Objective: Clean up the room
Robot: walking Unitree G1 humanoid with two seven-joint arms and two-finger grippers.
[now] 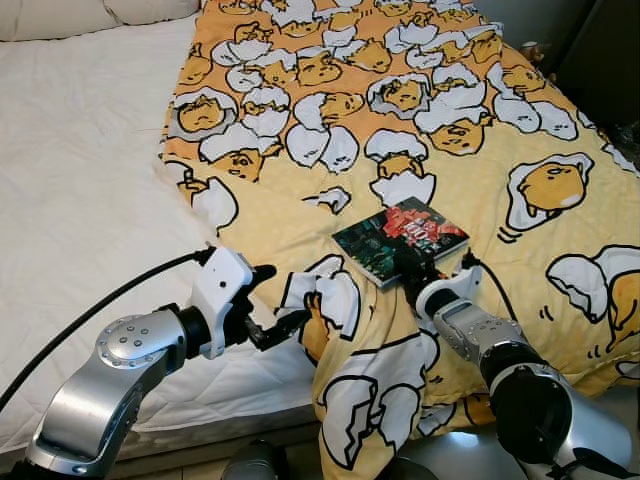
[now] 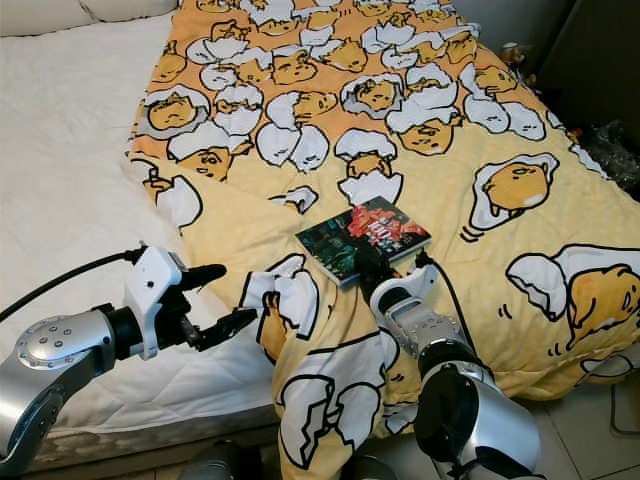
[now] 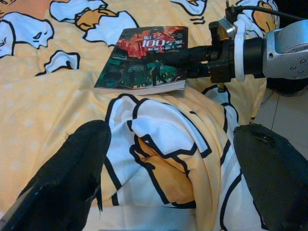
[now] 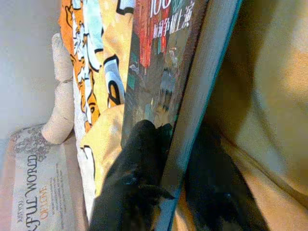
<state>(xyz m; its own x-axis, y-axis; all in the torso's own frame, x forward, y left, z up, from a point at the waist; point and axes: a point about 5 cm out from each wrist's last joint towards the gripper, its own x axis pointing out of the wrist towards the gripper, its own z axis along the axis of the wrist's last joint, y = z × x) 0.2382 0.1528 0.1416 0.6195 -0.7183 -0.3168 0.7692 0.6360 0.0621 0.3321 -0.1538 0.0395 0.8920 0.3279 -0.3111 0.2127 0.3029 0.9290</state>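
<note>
Jaws of the right gripper are clamped on the near edge of the paperback book: the right wrist view shows one black finger lying on the cover and the other tucked under the book's edge. Jaws of the left gripper stand apart and hold nothing; they hover just beside a raised fold of the yellow cartoon-egg blanket, at about nine o'clock from the book.

The book lies flat on the blanket, near the foot of the bed, cover up, at roughly three o'clock from the middle of the head camera's picture. It does not look lifted yet; its far end rests on the fabric.

As for the tidying, it appears to be at an early stage. The book is gripped but not carried anywhere, so its removal is only begun. The blanket is spread crookedly, covering the bed's right part, with the white sheet bare at nine o'clock and a bunched corner spilling over the foot edge at six o'clock toward the floor. That straightening looks wholly undone. A small object sits beyond the blanket at one o'clock, too small to tell what it is.
</note>
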